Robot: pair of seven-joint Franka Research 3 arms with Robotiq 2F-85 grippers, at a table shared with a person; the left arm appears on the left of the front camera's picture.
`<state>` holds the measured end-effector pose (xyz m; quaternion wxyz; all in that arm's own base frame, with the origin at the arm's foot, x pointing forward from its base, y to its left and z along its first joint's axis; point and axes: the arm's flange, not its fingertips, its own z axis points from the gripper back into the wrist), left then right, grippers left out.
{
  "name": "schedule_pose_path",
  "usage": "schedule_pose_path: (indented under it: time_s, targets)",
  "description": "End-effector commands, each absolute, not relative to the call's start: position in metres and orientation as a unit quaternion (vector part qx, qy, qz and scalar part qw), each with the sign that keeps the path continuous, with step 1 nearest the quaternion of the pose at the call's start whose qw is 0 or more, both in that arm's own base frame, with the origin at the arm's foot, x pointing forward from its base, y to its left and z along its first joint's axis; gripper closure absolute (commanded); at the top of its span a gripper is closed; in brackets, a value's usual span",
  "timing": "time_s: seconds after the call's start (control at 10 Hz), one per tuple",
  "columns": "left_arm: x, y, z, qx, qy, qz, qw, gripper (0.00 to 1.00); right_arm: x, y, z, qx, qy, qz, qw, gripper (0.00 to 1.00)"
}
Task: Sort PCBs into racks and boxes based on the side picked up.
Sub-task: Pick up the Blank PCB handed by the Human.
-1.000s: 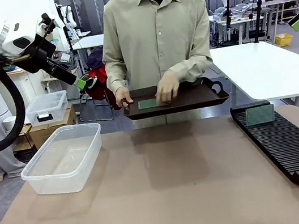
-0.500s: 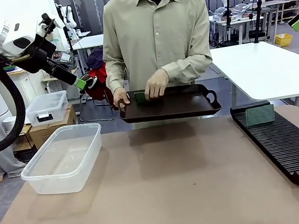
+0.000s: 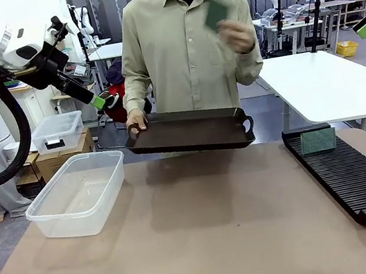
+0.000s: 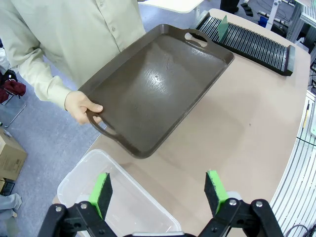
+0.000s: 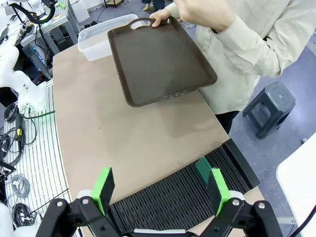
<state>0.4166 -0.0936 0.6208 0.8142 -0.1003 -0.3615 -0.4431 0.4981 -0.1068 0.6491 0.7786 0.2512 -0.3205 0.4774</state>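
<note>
Left gripper (image 4: 158,186) spread, nothing held, above tub (image 4: 79,175); right gripper (image 5: 159,183) spread, empty, above rack (image 5: 173,200). Risk: fumbled handover, since PCB (image 3: 216,10) sits loosely in the person's hand (image 3: 242,34), well apart from both. Count: two PCBs, second PCB (image 3: 318,140) upright in rack; one tub, one rack, one tray (image 3: 189,132).

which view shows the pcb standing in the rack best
Front view: the PCB faces the camera, upright in the rack. Left wrist view shows it small and distant; right wrist view, beside a finger pad.
</note>
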Motion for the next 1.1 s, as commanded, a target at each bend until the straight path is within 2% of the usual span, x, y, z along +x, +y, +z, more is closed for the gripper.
schedule_pose_path:
  time_s: [0.0, 1.0]
  targets:
    - [0.4163, -0.0921, 0.6191, -0.102, -0.36, -0.441, 0.816, 0.0, 0.4979, -0.1054, 0.6497, 0.258, -0.318, 0.48, 0.776, 0.0]
    - [0.4163, -0.0921, 0.6191, -0.102, -0.36, -0.441, 0.816, 0.0, 0.4979, -0.1054, 0.6497, 0.258, -0.318, 0.48, 0.776, 0.0]
